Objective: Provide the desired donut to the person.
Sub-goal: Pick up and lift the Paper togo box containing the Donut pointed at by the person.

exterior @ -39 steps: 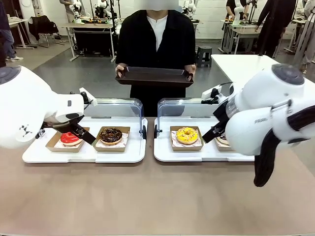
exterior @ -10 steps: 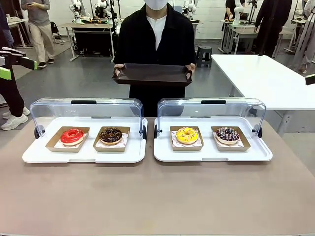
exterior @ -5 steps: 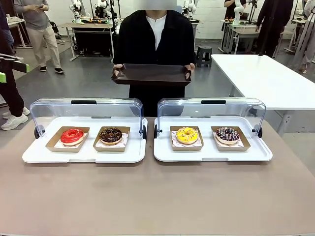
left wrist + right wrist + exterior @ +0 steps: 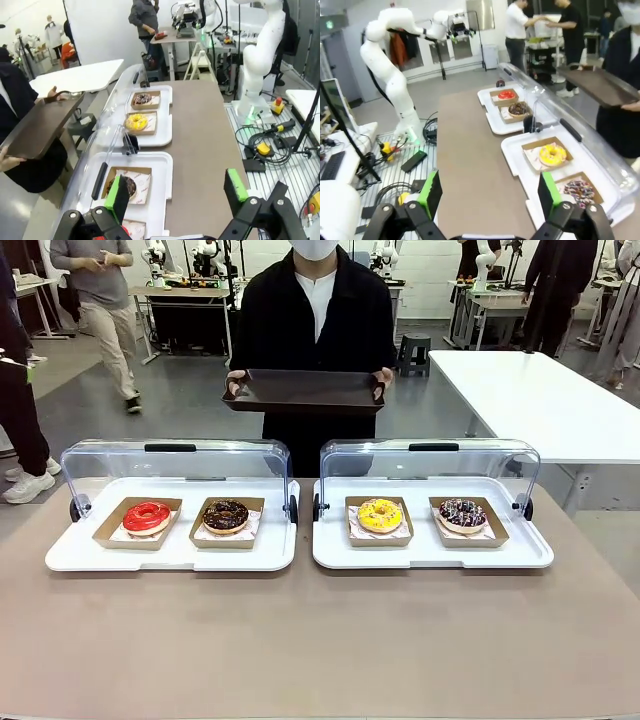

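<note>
Four donuts sit in paper trays under two raised clear lids: a red one [image 4: 147,516], a chocolate one [image 4: 225,514], a yellow one [image 4: 380,514] and a dark sprinkled one [image 4: 462,512]. The person [image 4: 316,315] stands at the far side with both hands on a dark serving tray [image 4: 305,392]. My left gripper [image 4: 177,190] is open and empty, high off the table's end, with the red donut closest below it. At the opposite end my right gripper [image 4: 489,194] is also open and empty, high above the sprinkled donut [image 4: 578,189] and yellow donut [image 4: 550,153].
Two white display trays [image 4: 170,558] [image 4: 430,556] lie side by side at the table's far half, lids [image 4: 175,458] hinged up toward the person. The brown tabletop [image 4: 320,640] in front is bare. A white table [image 4: 540,400] stands at the back right; a passer-by [image 4: 100,300] walks behind.
The left gripper's green-padded fingertips, seen earlier at the front view's left edge, have drawn back out of the picture. The person has raised the dark tray slightly. The donuts have not moved.
</note>
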